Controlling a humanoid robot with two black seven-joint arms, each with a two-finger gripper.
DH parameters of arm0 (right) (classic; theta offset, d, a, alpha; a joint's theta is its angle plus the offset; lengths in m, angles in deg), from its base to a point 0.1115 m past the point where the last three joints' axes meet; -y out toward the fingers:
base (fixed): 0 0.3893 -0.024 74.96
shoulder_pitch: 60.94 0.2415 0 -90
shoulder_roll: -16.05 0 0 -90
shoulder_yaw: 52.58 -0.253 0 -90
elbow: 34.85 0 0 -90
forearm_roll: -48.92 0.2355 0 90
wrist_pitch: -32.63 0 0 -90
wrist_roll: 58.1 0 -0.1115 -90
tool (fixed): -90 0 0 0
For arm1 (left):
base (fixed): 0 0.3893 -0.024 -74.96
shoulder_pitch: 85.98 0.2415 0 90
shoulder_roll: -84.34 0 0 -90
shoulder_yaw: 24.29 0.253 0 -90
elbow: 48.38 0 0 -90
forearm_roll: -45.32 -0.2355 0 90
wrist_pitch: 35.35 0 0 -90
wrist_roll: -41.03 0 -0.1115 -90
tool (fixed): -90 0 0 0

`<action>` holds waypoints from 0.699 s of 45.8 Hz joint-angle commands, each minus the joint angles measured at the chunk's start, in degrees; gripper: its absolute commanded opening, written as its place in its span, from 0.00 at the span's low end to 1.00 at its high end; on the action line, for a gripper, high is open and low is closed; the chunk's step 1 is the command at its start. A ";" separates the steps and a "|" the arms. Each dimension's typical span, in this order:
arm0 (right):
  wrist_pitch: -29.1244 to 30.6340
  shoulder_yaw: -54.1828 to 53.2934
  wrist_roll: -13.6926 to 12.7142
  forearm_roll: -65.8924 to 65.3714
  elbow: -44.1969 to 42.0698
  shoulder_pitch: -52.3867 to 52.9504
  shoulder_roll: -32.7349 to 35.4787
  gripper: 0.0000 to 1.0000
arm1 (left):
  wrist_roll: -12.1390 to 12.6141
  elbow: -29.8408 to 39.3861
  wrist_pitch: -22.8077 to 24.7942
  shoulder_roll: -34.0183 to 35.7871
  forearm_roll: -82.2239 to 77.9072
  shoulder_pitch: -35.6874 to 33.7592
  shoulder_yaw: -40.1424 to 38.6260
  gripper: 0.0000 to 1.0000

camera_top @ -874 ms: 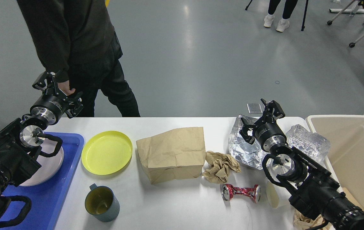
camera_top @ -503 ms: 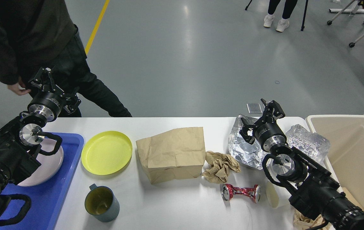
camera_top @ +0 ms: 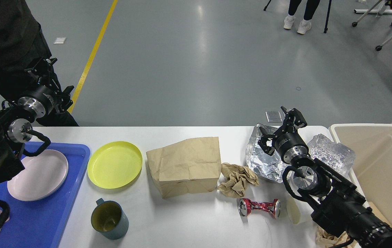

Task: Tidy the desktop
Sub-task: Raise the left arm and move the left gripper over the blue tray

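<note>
Both claws, left [camera_top: 46,74] and right [camera_top: 285,125], hover above the desktop [camera_top: 189,220].

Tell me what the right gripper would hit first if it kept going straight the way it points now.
The right gripper points up and away over the desktop's far edge. Nothing appears in that line; the way looks free toward bare floor, though depth is hard to judge. The crumpled foil lies below it.

2 raised pincers (both empty) [camera_top: 46,74] [camera_top: 283,124]
</note>
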 commanded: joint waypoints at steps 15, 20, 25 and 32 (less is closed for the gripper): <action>-0.04 0.00 0.00 0.00 0.00 0.00 0.00 1.00 | 0.14 3.77 3.94 6.88 -0.20 -7.15 25.76 0.97; 0.05 0.00 0.00 0.00 0.00 0.00 0.00 1.00 | 0.14 7.46 9.73 9.60 -0.28 -11.02 39.63 0.97; -0.04 0.00 0.00 0.00 0.00 0.00 0.00 1.00 | 0.05 12.12 17.73 10.57 -0.28 -17.69 61.77 0.97; 0.05 0.00 0.00 0.00 0.00 0.00 0.00 1.00 | -0.74 15.81 26.61 10.14 -0.11 -25.61 86.85 0.97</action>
